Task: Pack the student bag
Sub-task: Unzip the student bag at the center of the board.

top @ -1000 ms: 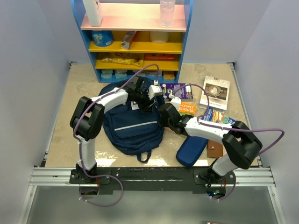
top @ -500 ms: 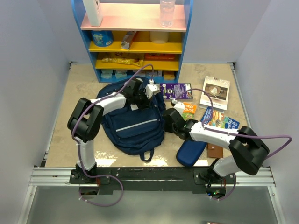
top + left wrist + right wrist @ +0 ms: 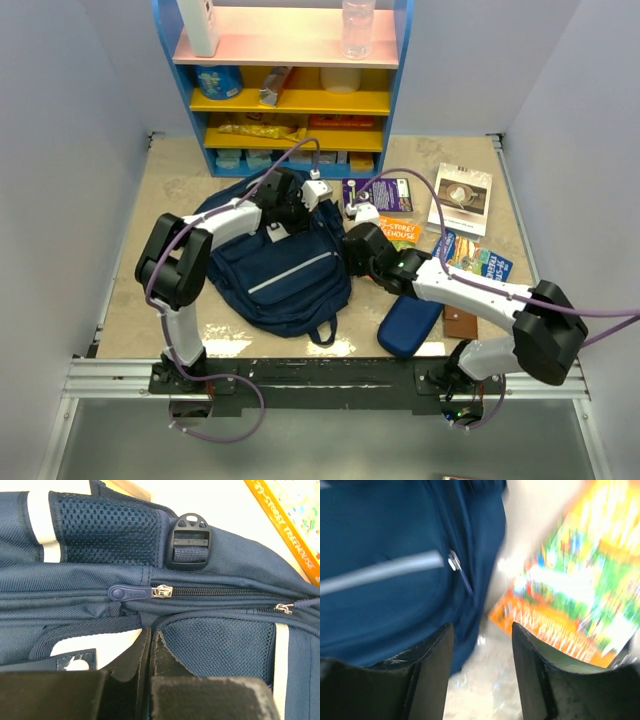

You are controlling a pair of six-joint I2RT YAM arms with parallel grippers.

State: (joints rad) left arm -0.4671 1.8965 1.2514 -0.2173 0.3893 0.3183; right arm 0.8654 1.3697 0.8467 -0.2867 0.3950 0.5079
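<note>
Right pincer now agape beside student bag

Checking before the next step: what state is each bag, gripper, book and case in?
student bag: lying front up, visible zip looks closed
left gripper: shut, over the bag
right gripper: open, empty
orange book: closed, lying flat
dark blue case: lying flat, zip unclear

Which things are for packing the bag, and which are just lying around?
For the job: bag; probably the orange book, purple book and blue case beside it.
Just lying about, likely: shelf, its snack packet, clear cup.
</note>
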